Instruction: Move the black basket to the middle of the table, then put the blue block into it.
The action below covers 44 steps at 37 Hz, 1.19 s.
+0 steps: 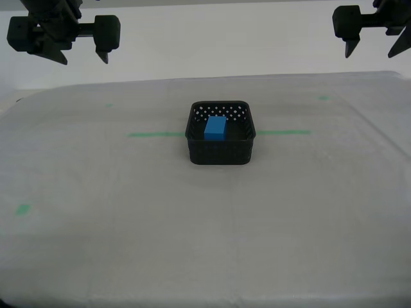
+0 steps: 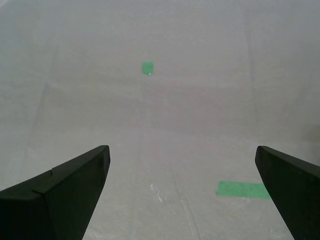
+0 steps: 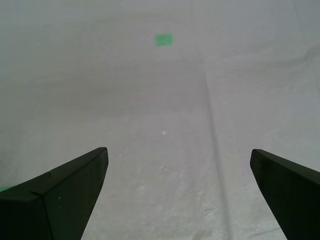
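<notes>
The small solid bright-blue block (image 1: 215,127) lay inside the perforated black plastic basket (image 1: 221,151), well below my hands. My first hand (image 3: 177,192) and second hand (image 2: 180,192) both gaped wide, empty. The block looked light, rigid, best pinched across its flat sides.

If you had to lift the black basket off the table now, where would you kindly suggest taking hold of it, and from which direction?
Probably from straight above, closing the pincer over one wall of the black basket at its rim. The basket stands upright with its mouth open upward, and the walls look thin and low. I would pick the near wall, since the blue block lies inside toward the far wall, leaving room for the inner finger.
</notes>
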### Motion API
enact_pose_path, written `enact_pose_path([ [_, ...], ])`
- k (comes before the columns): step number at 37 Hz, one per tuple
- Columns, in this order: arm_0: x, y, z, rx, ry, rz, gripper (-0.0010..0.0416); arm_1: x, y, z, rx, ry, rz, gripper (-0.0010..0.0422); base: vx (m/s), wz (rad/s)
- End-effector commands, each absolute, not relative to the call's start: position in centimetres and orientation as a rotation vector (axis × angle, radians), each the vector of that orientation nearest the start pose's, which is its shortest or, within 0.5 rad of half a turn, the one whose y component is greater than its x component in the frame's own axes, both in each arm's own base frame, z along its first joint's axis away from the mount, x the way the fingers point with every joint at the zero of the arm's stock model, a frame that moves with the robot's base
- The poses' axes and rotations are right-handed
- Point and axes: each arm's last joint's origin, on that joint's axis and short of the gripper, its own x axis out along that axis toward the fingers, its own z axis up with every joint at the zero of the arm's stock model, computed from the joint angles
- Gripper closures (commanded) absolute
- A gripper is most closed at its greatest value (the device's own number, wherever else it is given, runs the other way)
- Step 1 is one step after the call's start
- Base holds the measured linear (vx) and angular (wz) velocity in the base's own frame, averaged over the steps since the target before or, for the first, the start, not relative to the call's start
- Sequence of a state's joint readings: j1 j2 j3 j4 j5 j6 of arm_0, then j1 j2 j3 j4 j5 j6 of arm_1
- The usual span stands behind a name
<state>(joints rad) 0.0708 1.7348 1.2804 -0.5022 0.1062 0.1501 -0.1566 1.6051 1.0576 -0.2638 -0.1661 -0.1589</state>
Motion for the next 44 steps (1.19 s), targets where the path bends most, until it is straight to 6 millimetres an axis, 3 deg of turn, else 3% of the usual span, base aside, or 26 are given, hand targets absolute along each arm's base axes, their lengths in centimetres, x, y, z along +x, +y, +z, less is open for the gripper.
enact_pose_path([
  [1, 36.46, 2.29, 23.16, 0.053, 0.947, -0.103, 0.0007, 33.26, -4.76, 22.18, -0.017, 0.794, 0.074, 0.0012, 0.0, 0.0],
  [44, 36.46, 2.29, 23.16, 0.053, 0.946, -0.103, 0.0007, 33.26, -4.76, 22.18, -0.018, 0.793, 0.073, 0.0012, 0.0, 0.0],
])
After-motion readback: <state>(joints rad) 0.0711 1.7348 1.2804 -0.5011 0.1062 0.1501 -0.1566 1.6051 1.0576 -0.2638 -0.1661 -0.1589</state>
